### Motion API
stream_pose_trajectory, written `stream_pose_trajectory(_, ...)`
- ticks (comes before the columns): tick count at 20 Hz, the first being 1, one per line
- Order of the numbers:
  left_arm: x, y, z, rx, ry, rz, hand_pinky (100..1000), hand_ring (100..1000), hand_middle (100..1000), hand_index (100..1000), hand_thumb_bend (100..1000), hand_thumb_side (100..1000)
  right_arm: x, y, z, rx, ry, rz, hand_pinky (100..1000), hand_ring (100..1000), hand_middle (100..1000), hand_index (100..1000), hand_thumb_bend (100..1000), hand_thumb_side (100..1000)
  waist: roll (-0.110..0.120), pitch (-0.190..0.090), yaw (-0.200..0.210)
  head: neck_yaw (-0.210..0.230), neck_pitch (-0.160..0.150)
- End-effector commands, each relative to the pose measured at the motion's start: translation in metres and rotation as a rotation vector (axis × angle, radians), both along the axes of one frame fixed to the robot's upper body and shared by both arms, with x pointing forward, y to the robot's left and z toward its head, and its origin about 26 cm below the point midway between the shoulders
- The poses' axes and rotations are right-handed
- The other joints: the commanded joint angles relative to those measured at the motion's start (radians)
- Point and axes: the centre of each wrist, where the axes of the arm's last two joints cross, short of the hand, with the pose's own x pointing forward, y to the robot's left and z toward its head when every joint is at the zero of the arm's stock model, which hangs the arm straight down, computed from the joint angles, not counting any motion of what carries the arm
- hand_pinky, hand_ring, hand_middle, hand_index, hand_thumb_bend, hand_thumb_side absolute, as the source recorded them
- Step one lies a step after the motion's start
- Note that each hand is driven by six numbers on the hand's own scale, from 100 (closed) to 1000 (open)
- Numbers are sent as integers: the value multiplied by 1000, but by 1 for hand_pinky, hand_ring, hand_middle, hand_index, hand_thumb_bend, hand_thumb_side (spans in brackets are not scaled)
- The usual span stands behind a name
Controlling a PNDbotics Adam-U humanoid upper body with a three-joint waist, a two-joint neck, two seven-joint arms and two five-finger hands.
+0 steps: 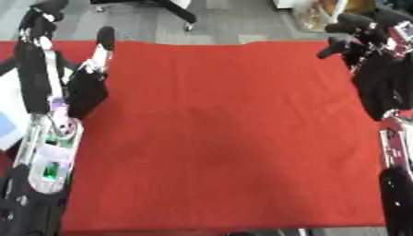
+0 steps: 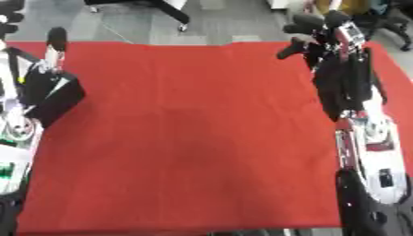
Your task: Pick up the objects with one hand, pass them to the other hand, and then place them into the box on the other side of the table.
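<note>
The surface [image 1: 218, 138] is covered by a flat red cloth with a faint crease near its middle; this cloth serves as the reference landmark.

Left hand [image 1: 85, 90]: black, raised over the left edge of the red cloth, toward the far corner. Its fingers [image 1: 105, 39] point up and away from the camera, straight and spread apart, holding nothing. The silver and white forearm runs down along the cloth's left edge toward the near corner.

Right hand [image 2: 339, 78]: black, raised over the right edge of the red cloth, toward the far corner. Its fingers [image 2: 303, 23] are partly bent forward at the tips (not closed), and nothing is seen between them. The forearm follows the cloth's right edge down to the near corner.

Task objects and box: no objects can be made out on the red cloth in either view, only a black box at the left, partly hidden by the left hand. A pale blue and white flat shape [image 1: 9, 122] shows over the cloth's left part, behind the left hand; what it is cannot be told.

Beyond the cloth's far edge lies grey floor [image 1: 242, 20].
</note>
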Motion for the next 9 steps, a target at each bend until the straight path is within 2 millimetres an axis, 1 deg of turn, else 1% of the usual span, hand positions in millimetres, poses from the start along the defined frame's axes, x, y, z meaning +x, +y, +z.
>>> stream_pose_trajectory(1,-22,-30,9,-80,-68,-160,693,694,697,818,522,991,-9,-11,6,-32,-86,-71,1000,566,711,797,100,1000,-1,-4,-5,-40,-3)
stream_pose_trajectory(3,-36,-39,8,-113,-60,-228,689,691,696,817,510,1000,-11,-15,0,-36,-96,-115,1000,560,705,795,100,1000,-1,3,-10,-57,-3)
stream_pose_trajectory(5,-44,-44,9,-139,-30,-266,686,687,693,816,500,1000,-12,-19,-9,-38,-91,-150,1000,553,700,792,100,1000,-1,6,-13,-70,-3)
stream_pose_trajectory(9,-48,-42,9,-171,44,-306,675,670,680,815,458,1000,-11,-28,-27,-41,-83,-196,1000,542,688,786,100,1000,3,20,-16,-75,-3)
